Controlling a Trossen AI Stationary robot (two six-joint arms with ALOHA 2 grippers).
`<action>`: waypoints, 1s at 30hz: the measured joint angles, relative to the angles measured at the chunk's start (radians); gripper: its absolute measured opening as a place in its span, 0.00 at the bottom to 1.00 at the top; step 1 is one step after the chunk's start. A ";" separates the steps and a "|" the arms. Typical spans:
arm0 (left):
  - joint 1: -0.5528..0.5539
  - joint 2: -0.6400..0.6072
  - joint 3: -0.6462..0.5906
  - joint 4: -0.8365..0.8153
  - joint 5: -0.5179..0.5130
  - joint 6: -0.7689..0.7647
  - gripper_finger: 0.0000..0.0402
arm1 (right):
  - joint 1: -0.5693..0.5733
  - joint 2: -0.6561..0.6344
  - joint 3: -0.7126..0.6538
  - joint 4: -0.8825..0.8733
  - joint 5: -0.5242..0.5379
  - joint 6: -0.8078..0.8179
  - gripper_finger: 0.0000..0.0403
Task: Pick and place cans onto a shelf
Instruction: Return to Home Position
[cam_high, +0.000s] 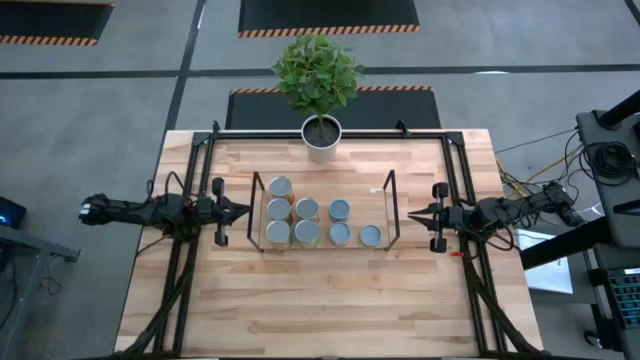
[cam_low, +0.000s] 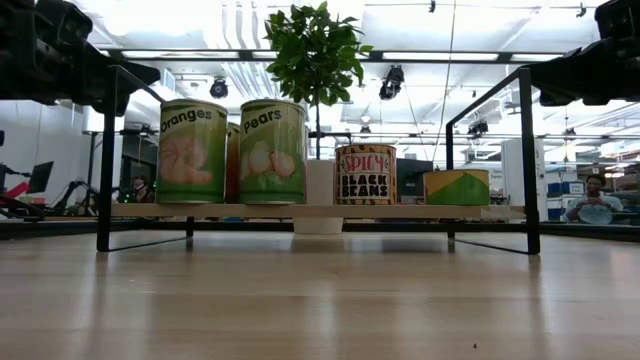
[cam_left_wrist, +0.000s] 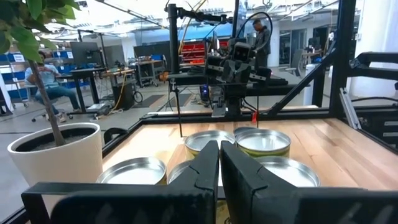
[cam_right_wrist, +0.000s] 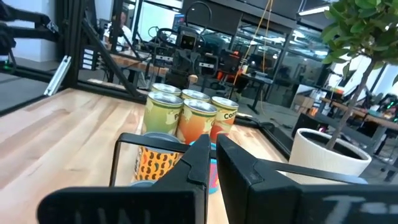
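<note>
High cam looks straight down on shelf (cam_high: 365, 200); low cam level, near its long side; wrist cams face it from opp. ends; all share it

Eight cans (cam_high: 306, 209). One shelf (cam_high: 368, 200). One potted plant (cam_high: 320, 85). One table (cam_high: 330, 300). Two grippers: left gripper (cam_high: 245, 210), right gripper (cam_high: 412, 215).

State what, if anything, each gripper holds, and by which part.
Nothing. The left gripper and the right gripper are shut and empty, one beyond each end of the shelf, clear of the cans.
</note>
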 joint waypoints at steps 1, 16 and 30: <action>0.000 0.001 0.002 0.001 0.000 0.000 0.00 | 0.000 0.001 0.000 0.000 0.000 0.011 0.04; 0.000 0.002 0.005 0.001 0.000 0.000 0.00 | 0.000 0.001 -0.001 0.000 0.000 0.015 0.04; 0.000 0.002 0.005 0.001 0.000 0.000 0.00 | 0.000 0.001 -0.001 0.000 0.000 0.014 0.04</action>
